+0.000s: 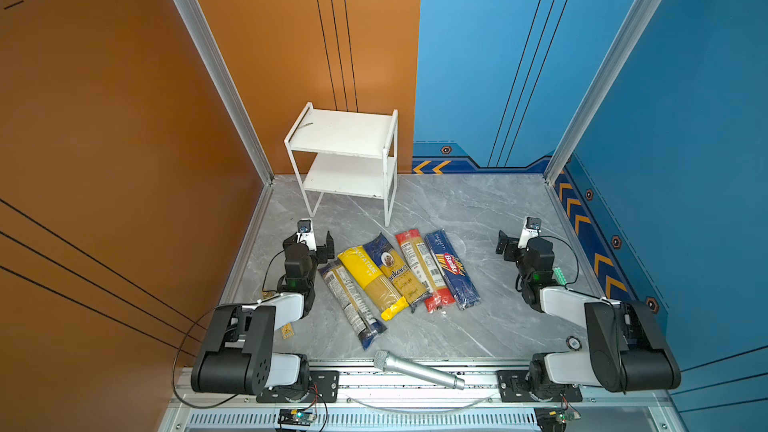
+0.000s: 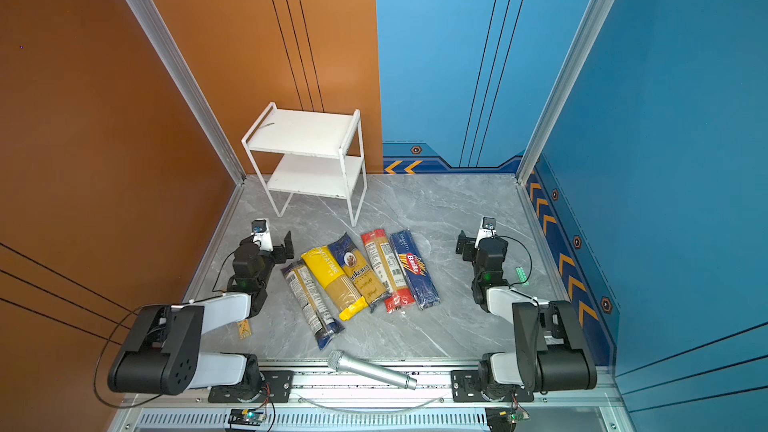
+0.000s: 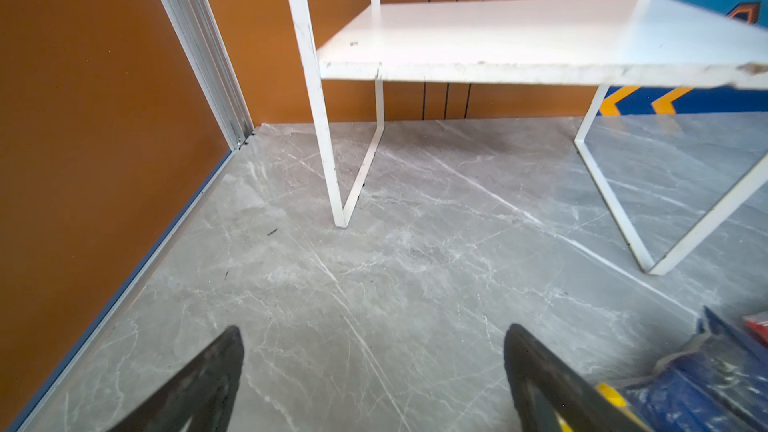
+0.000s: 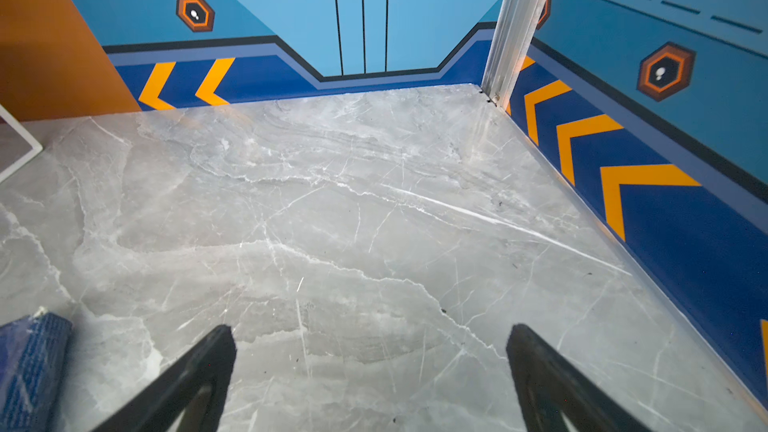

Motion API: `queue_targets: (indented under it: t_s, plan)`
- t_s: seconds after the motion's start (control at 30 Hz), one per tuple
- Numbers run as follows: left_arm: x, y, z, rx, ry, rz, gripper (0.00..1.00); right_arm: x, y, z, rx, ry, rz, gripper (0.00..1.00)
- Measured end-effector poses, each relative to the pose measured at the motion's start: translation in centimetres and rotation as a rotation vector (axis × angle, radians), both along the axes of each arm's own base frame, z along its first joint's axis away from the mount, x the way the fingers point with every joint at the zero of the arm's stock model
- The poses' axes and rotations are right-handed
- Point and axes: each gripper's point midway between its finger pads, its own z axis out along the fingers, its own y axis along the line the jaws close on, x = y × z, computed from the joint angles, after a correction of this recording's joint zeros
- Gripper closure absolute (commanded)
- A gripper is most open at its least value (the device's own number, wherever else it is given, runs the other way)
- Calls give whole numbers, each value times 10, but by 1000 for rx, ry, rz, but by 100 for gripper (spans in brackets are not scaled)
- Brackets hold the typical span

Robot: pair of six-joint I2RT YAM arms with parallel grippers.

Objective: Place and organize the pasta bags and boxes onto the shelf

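Five spaghetti packs are lying flat on the grey table (image 1: 478, 209) in a fanned row, each close to its neighbour, and none is on the shelf yet.

Going left to right in both top views:

- **Left side:** the left gripper (image 3: 374, 338) is held above the table, just beside the row's left end. Its wrist view shows both fingers spread wide with only bare table between them, so it's gripping nothing.
- **Back:** behind it and a bit to the right stands the shelf (image 1: 345, 130). It's white and upright against the orange wall (image 1: 270, 56), and both boards are bare.
- **The row:**
  - clear pack (image 1: 351, 303) with dark-blue ends, reaching closest to the front
  - yellow pack (image 1: 370, 280)
  - Ankara pack (image 1: 395, 270)
  - red-ended pack (image 1: 419, 270)
  - Barilla pack (image 1: 453, 270)
- **Front:** a silver microphone (image 1: 417, 369) lies on the front rail, near the clear pack's front end.
- **Right side:** the right gripper (image 4: 371, 330) is well apart from the Barilla pack. Its fingers are just as wide, also over bare table and holding nothing.

On what each camera gets:

- **Top views:** only these show the whole row, the microphone and the shelf's top board.
- **Left wrist view:** it gets the lower board and legs up close, chipped front edge and all. At its edge there's a yellow corner, a dark-blue pack end and a sliver of red.
- **Right wrist view:** it catches only the Barilla pack's end and one shelf foot. The rest is table and blue wall (image 4: 415, 2).
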Motion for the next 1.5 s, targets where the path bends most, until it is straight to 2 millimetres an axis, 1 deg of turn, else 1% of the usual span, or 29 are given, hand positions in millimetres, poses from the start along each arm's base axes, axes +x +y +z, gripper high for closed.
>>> queue_targets:
  t_s: [0.13,0.27,0.37,0.43,0.57,0.73,0.8,0.87,0.93,1.0,1.1,1.2,1.27,1.33,1.4,1.5]
  plan:
    - [-5,-2,9,-1,-8,-8,2,1,5,27,10,-25,10,0]
    - [-8,-5,12,-7,-3,-29,2,-7,22,45,21,-48,52,0]
    - [-12,-10,20,-13,-15,-55,2,-15,46,63,26,-89,109,0]
    - [-14,-13,28,-20,-33,-79,2,-22,68,80,30,-138,157,0]
    - [-19,-16,42,-29,-65,-119,2,-34,108,105,40,-202,239,0]
    - [-24,-16,51,-42,-80,-164,2,-33,154,144,44,-265,320,0]
    - [-23,-16,54,-48,-83,-184,2,-30,174,156,38,-279,349,0]
    - [-22,-16,58,-53,-91,-203,2,-27,193,165,30,-289,377,0]
    - [-20,-15,62,-58,-98,-225,2,-22,218,167,13,-289,411,0]
    - [-17,-14,65,-68,-100,-245,2,-18,243,165,-7,-286,442,0]
    - [-10,-12,68,-82,-97,-277,2,-13,279,153,-52,-291,473,0]
    - [-4,-11,69,-91,-94,-305,1,-6,310,137,-104,-304,478,0]
    - [-2,-11,71,-97,-98,-324,1,0,327,127,-139,-311,469,0]
    - [-2,-11,71,-100,-102,-338,0,8,341,124,-163,-330,452,0]
    - [-2,-11,71,-103,-105,-353,0,16,352,125,-174,-363,427,0]
    - [-2,-11,73,-104,-114,-372,1,29,362,130,-178,-401,395,0]
